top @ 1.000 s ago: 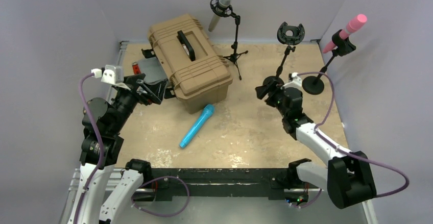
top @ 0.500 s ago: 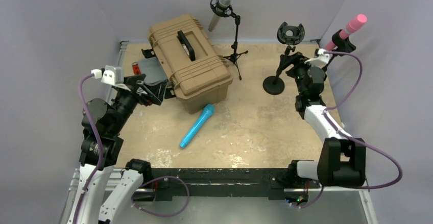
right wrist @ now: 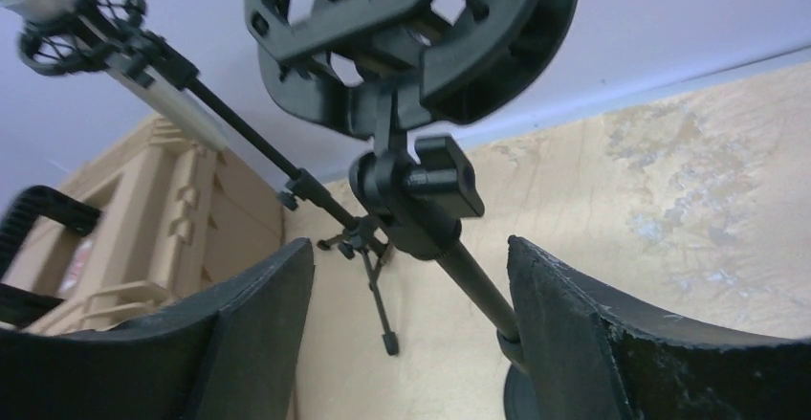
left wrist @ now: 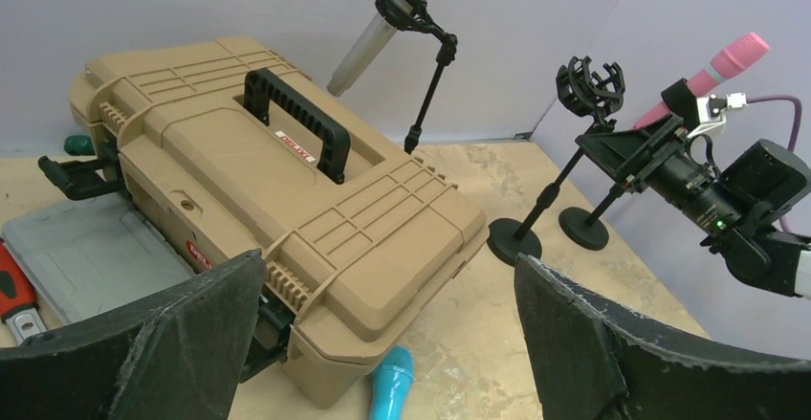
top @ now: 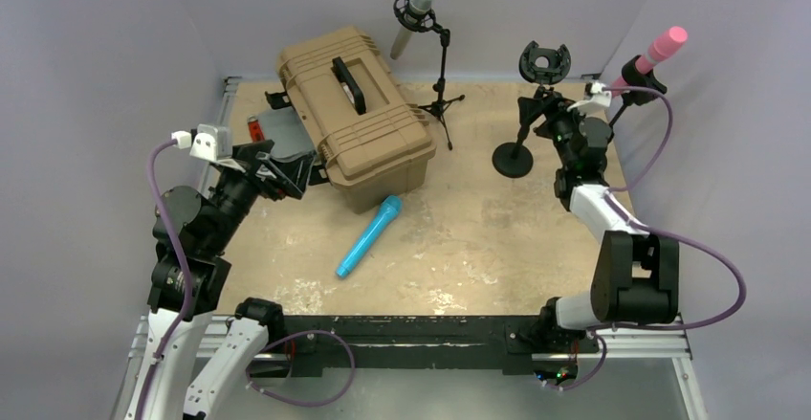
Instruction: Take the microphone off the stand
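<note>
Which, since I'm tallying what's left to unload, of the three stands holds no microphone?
The round-based middle stand: its clip is empty. The tripod stand holds a grey microphone, the far-right stand a pink one.

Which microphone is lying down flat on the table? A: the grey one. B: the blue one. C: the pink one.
B: the blue microphone lies flat on the table next to the tan case, while the pink microphone and the grey microphone are both held up off it.
</note>
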### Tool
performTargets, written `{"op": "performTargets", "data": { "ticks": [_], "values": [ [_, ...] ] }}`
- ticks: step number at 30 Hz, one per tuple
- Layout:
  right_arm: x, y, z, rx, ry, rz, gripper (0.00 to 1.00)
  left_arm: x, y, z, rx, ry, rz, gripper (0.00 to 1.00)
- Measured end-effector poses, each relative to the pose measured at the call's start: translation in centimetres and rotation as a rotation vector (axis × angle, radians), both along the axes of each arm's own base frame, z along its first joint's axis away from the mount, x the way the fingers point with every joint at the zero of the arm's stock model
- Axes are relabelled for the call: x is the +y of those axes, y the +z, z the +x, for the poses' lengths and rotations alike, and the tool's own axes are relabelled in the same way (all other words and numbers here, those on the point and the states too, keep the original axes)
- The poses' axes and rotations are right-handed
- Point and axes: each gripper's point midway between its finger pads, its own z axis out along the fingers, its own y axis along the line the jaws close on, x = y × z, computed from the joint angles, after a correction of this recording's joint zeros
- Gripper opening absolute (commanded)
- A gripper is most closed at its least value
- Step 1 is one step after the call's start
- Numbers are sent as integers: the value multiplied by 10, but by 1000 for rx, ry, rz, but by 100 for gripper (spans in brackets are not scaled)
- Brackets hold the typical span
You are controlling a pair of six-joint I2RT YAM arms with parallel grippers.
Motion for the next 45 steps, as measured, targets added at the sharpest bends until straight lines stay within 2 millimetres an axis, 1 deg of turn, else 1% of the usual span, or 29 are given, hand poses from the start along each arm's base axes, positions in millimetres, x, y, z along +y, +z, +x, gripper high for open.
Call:
{"op": "performTargets", "data": {
  "ticks": [2,4,6,9,12,15,19,22,28,31,37,40,45],
  "values": [
    [-2,9,0,-6,13,33,74,0,-1,0,3,0,1,100],
    [-10,17,-1,-13,19,74,75,0,-2,0,7,-2,2,100],
    [-21,24,-1,-18,23,112,74,-1,-2,-1,10,-5,2,100],
    [-31,34,3,-23,44,153,72,-1,-3,-1,13,-6,3,100],
    [-29,41,9,-25,93,180,71,-1,-3,-1,13,-6,3,100],
    [-23,40,13,-9,138,202,69,-1,-3,-1,13,-6,3,100],
    [-17,31,14,22,170,228,65,-1,-3,-1,13,-6,3,99],
    [-18,27,16,34,170,241,56,-1,-3,-1,13,-6,3,99],
    [-17,25,16,45,181,275,59,-2,-3,-1,13,-10,3,99],
    [-18,25,15,47,182,283,58,-3,-3,-1,13,-12,3,99],
    [-20,30,17,43,180,294,46,-3,-4,-1,16,-13,4,99],
    [-19,33,17,38,184,296,35,-3,-4,0,17,-13,4,99],
    [-19,33,17,34,185,296,24,-4,-6,2,24,-14,6,99]
  ]
}}
